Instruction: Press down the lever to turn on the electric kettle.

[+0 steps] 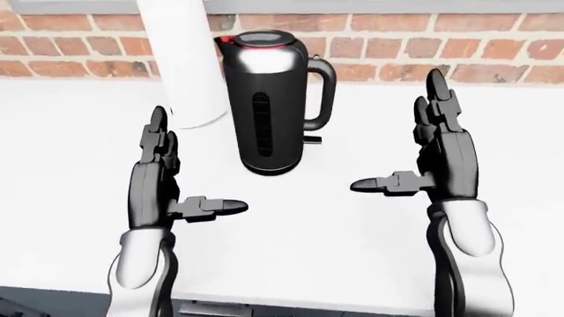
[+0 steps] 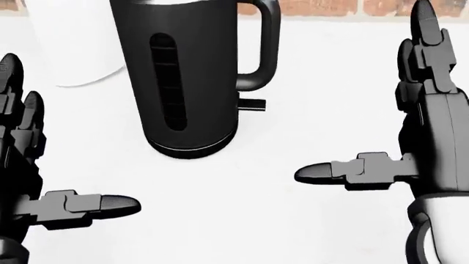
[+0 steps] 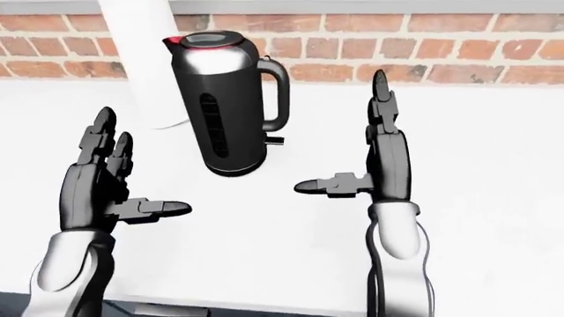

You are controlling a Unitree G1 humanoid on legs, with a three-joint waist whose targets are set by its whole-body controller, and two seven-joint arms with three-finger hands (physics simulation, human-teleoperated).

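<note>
Two hands hover over the white desk (image 1: 352,264), both spread wide with fingers up and thumbs pointing inward, holding nothing. Between them but higher in the left-eye view stands the black electric kettle (image 1: 270,99), upright, its handle to the right and its small lever (image 1: 312,139) jutting out near the base. Left hand (image 1: 163,181) and right hand (image 1: 432,155) are both apart from it. Just left of the kettle rises a white column (image 1: 187,66), before a brick wall (image 1: 423,49).

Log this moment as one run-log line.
kettle upright on counter | lever not pressed | left hand open, apart from kettle | right hand open, apart from kettle
</note>
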